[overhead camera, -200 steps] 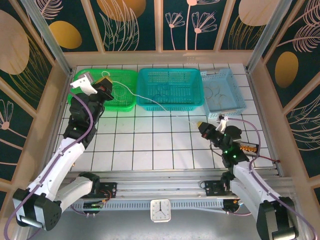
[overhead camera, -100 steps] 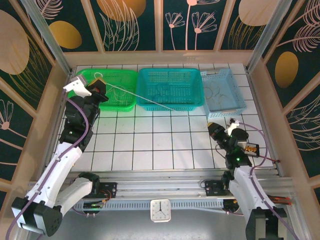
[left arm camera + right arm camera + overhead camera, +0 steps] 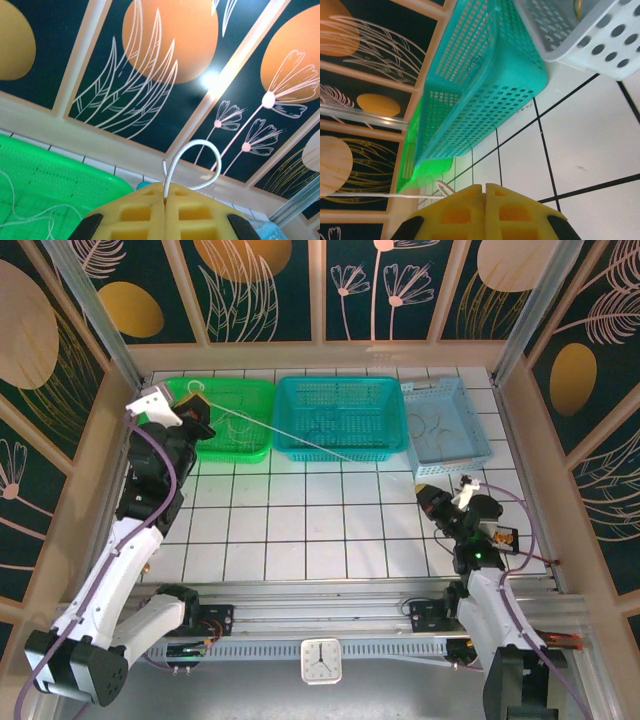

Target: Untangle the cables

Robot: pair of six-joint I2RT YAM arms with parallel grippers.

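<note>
A thin white cable (image 3: 300,443) stretches taut above the table, over the teal basket's front edge, between my two grippers. My left gripper (image 3: 197,406) hovers over the green basket (image 3: 250,395), shut on one end; in the left wrist view the cable (image 3: 200,147) loops out from between the closed yellow fingertips (image 3: 164,187). My right gripper (image 3: 428,494) sits low over the tiles at the right, shut on the other end; the cable (image 3: 444,188) curls out to the left of its fingertips (image 3: 485,187). More white cable (image 3: 30,216) lies in the green basket.
Three baskets line the back: green, teal (image 3: 340,390) with a thin blue cable (image 3: 325,426), and pale blue (image 3: 470,415) with yellowish loops (image 3: 430,425). In the right wrist view the teal basket (image 3: 485,90) and pale basket (image 3: 590,40) stand just ahead. Frame posts flank the table.
The right gripper pulled a little to the right and the left gripper drew left over the green basket. The white cable between them went from slack to taut.
</note>
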